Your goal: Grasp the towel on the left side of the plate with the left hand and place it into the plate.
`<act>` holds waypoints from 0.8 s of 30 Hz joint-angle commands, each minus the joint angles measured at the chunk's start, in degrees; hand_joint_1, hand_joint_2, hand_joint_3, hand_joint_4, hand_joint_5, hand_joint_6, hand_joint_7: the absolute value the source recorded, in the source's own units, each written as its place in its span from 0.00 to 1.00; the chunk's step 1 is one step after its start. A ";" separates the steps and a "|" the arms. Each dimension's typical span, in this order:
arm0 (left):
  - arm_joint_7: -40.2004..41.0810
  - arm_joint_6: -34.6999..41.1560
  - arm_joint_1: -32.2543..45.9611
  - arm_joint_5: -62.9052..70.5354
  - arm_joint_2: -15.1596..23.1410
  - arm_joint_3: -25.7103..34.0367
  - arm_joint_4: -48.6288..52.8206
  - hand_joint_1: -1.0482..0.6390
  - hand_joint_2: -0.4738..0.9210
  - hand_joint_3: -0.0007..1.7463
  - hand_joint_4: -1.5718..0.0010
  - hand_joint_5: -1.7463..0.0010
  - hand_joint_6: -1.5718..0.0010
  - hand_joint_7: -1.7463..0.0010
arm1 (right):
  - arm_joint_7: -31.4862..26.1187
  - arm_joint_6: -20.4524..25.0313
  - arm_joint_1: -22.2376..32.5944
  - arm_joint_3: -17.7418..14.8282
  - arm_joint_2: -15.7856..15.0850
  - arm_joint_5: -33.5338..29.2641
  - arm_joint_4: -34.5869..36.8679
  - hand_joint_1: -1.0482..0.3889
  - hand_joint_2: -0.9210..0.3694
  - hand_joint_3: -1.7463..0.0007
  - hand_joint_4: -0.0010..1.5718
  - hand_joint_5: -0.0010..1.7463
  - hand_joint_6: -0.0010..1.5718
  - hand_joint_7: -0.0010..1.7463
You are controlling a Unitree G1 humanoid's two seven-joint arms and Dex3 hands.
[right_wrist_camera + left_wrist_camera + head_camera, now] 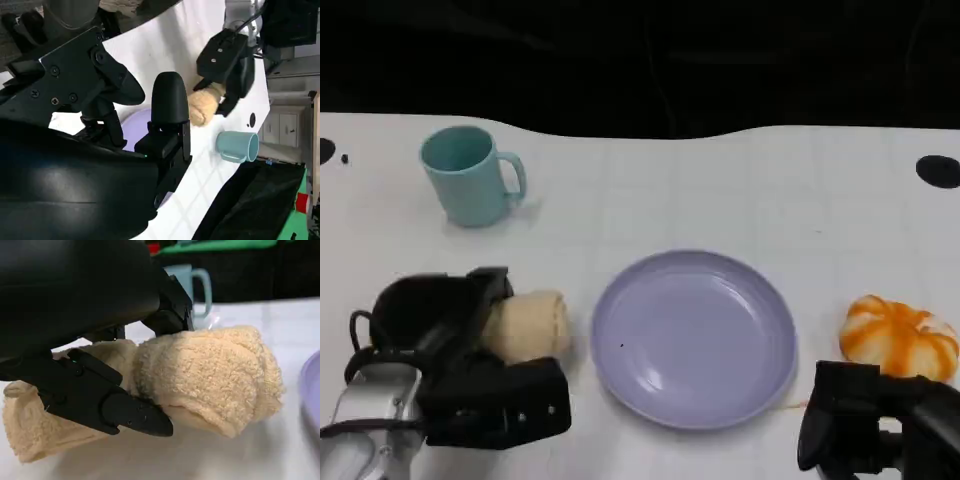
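The white table (720,190) fills most of the head view, with the lavender plate (693,338) lying just right of centre. At the lower left of the frame, the left hand (470,365) is wrapped around the rolled beige towel (528,325), which is held just beside the plate's left rim, apart from it. The roll's long axis runs left to right across the frame, its free rounded end pointing toward the plate. In the left wrist view, black fingers (107,405) press against the near side of the towel (210,380) and others curl over its far side, so the roll is clasped between them. The right hand (865,415) sits at the lower right; its fingers look apart and hold nothing. A teal mug (470,175) stands at the upper left, and an orange pumpkin-shaped toy (900,335) lies right of the plate.
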 commanded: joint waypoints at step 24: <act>-17.48 0.96 -8.94 -1.07 -10.73 -6.21 -14.72 0.48 0.74 0.53 0.44 0.00 0.52 0.13 | -1.32 -0.42 -0.04 1.65 -0.33 -1.68 -0.13 0.67 0.31 0.32 0.47 0.99 0.42 0.85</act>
